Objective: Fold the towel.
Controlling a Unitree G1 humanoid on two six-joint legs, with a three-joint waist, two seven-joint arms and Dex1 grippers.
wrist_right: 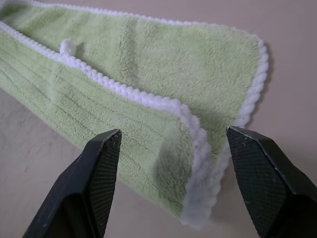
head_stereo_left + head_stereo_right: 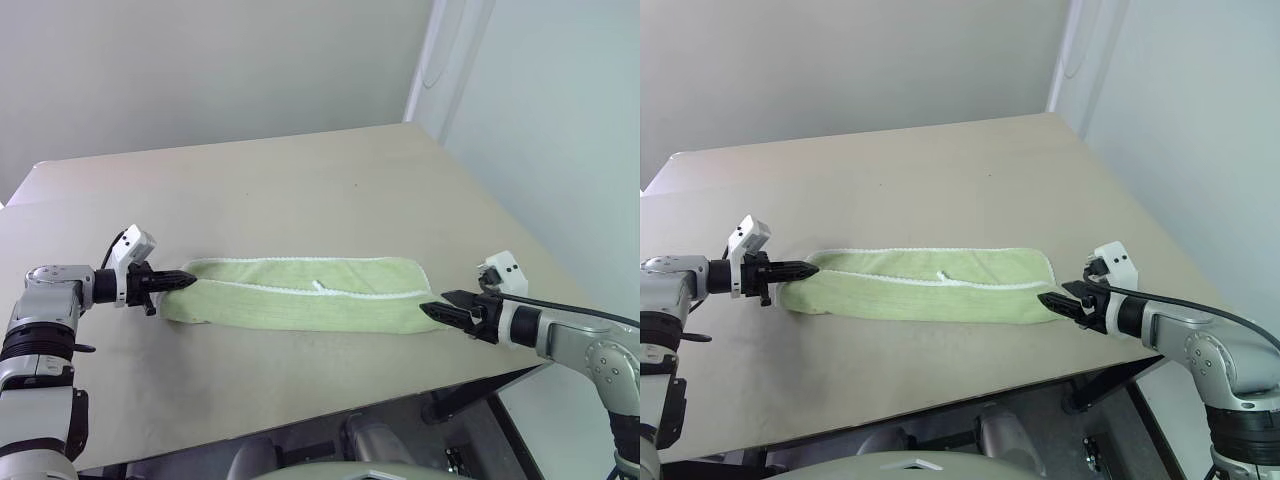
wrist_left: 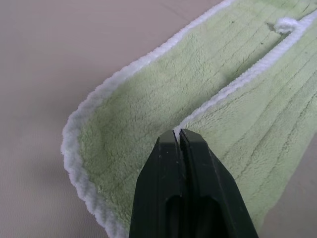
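Towel is lying flat on the bench, folded lengthwise into a long narrow band running across in front of me, nearer the front edge than the back. Near half is folded over the far half, so the white stitched edging of the top layer runs down the middle of the band, with the far layer's edging showing along the back. Small white loop tag sticks out at that middle edge, roughly midway along. My left pincer is at the left end of the towel, jaws pressed together; in the left wrist view the tips meet right on the top layer's white edge near the end of the towel, so I read it as closed on the towel's upper layer. The left end curls up slightly around the tips. My right pincer is at the right end, jaws spread wide, low over the bench and pointing along the towel. In the right wrist view the two black fingers straddle the folded right-hand corner, one on each side, neither touching the cloth as far as I can see. That corner shows both layers stacked, edging doubled at the end. Bench surface is plain beige, a wall behind it.
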